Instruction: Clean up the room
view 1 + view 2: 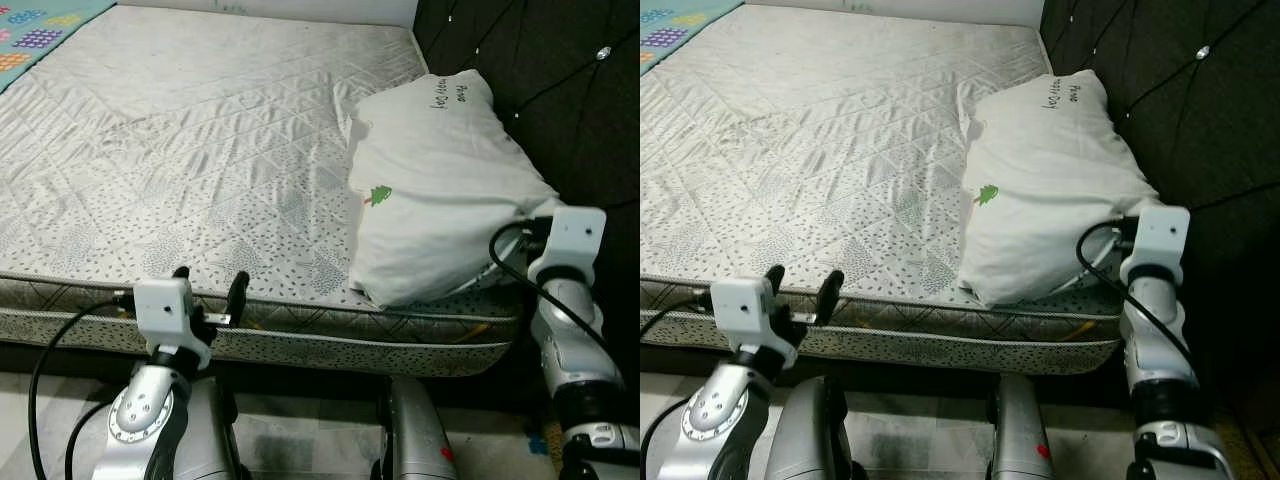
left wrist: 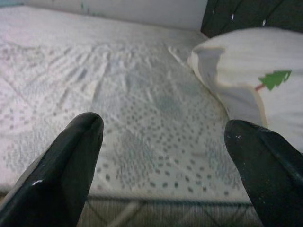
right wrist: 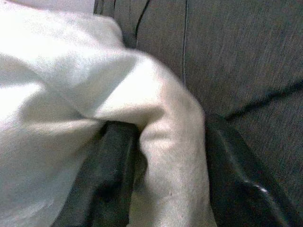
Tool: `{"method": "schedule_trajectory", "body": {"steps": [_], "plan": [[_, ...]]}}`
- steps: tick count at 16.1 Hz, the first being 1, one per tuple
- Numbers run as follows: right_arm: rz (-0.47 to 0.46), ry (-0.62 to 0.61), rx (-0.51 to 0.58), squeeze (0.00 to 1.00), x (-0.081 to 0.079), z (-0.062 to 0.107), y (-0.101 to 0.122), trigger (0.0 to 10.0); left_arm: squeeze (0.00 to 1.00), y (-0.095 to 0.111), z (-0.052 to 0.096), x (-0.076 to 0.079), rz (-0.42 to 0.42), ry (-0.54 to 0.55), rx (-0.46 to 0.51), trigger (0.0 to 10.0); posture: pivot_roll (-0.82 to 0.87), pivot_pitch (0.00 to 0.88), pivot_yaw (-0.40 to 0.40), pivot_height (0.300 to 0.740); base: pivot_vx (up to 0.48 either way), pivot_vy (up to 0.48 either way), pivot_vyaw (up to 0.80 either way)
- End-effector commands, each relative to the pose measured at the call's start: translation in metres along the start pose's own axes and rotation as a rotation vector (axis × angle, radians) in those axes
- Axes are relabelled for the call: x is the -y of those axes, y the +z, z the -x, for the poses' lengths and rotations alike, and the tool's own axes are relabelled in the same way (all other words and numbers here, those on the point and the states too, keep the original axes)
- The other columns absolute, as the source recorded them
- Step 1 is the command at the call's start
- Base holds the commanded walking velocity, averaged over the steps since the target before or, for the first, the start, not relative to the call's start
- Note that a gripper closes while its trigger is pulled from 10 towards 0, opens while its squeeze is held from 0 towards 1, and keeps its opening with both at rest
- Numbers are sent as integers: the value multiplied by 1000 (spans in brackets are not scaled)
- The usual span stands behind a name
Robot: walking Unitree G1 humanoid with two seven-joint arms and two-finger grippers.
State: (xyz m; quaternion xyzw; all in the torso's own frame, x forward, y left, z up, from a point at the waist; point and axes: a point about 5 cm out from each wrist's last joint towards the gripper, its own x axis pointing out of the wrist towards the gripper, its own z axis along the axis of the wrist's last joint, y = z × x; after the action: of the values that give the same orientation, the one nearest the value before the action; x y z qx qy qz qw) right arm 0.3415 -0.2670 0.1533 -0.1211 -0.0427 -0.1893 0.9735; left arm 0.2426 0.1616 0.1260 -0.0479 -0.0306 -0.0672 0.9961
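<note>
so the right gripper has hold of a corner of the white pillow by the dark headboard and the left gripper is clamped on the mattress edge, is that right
Not quite. The left gripper is open and holds nothing; it hovers at the near edge of the mattress, and the left wrist view shows its fingers spread with only bedding beyond. The rest stands: the right gripper pinches a corner of the white pillow by the dark headboard.

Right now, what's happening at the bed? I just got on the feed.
The robot stands at the side of the bed. Its right gripper has a fold of the white pillow between its fingers, at the pillow's near corner beside the dark tufted headboard. The pillow lies on the mattress against that headboard. The left gripper hovers open over the mattress's near edge, holding nothing. A patterned blanket shows at the bed's far left corner.
</note>
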Motion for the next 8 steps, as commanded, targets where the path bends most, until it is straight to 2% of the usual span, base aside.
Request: {"method": "schedule_trajectory", "body": {"steps": [1, 3, 5, 8], "plan": [[12, -20, 123, 1000, 3, -8, 29, 10000, 0, 1, -1, -2, -4, 14, 10, 10000, 14, 46, -59, 531, 0, 0, 0], [10, -32, 202, 1000, -1, -14, 51, 10000, 0, 7, -8, -4, -11, 18, 39, 10000, 14, 14, -60, 531, 0, 0, 0], [-1, -56, 235, 1000, -1, -18, 63, 10000, 0, 11, -12, -8, -18, 29, 58, 10000, 14, 0, -61, 531, 0, 0, 0], [16, -56, 249, 1000, 1, -20, 68, 10000, 0, 14, -18, -16, -32, 47, 79, 10000, 16, 0, -64, 531, 0, 0, 0]]}}
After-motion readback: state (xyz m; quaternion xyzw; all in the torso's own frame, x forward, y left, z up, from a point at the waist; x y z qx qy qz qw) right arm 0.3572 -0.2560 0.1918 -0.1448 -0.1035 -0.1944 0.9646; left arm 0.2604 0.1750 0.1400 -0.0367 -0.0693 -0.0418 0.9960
